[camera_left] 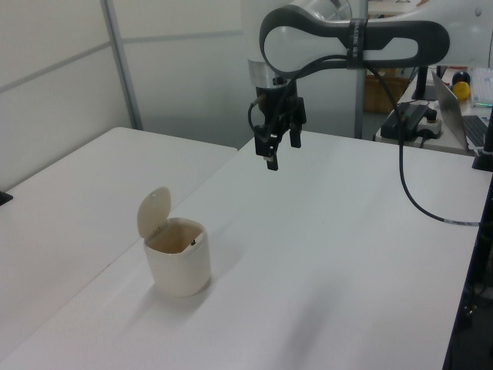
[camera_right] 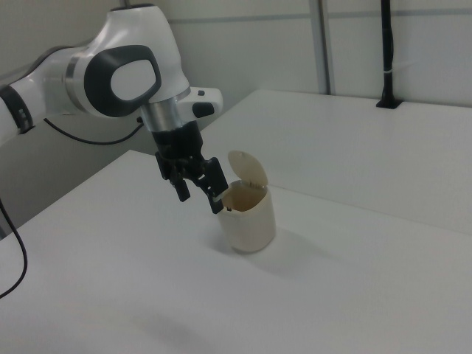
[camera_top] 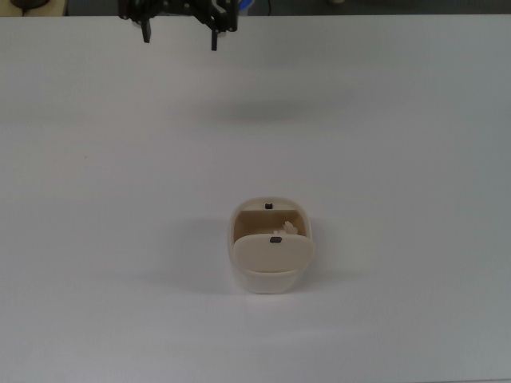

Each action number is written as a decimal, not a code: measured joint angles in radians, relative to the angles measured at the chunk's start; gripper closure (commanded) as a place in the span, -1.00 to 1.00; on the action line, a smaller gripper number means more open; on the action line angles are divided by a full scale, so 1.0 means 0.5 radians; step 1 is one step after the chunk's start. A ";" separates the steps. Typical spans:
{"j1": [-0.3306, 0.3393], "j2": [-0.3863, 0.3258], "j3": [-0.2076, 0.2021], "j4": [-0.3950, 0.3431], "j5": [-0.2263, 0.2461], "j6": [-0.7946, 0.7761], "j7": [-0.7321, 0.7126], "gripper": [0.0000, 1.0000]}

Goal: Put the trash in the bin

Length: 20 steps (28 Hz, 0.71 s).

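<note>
Tables: white, two, with one bin on one of them.
Bin: one, cream, lid flipped up.
Trash: one small wad, inside the bin.
My gripper: one, held wide, holding nothing, well apart from the bin.

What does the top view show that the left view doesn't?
Only the top view looks straight down into the bin, so a bit of the trash shows inside it. Only the left view shows the robot's white arm, its black cable, and the bin's lid standing up from the side. Both views show the bin on a white table and the end effector open, holding nothing, well away from the bin.
</note>
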<state>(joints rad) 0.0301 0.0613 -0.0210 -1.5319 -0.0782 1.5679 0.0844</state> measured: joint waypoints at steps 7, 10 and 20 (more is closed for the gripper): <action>0.000 0.004 -0.034 -0.007 0.000 0.000 0.000 -1.00; -0.001 0.003 -0.045 -0.007 0.000 0.000 0.000 -1.00; -0.076 -0.062 -0.061 -0.007 0.101 0.000 -0.006 -1.00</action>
<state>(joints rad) -0.0081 0.0301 -0.0513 -1.5352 -0.0277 1.5678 0.0813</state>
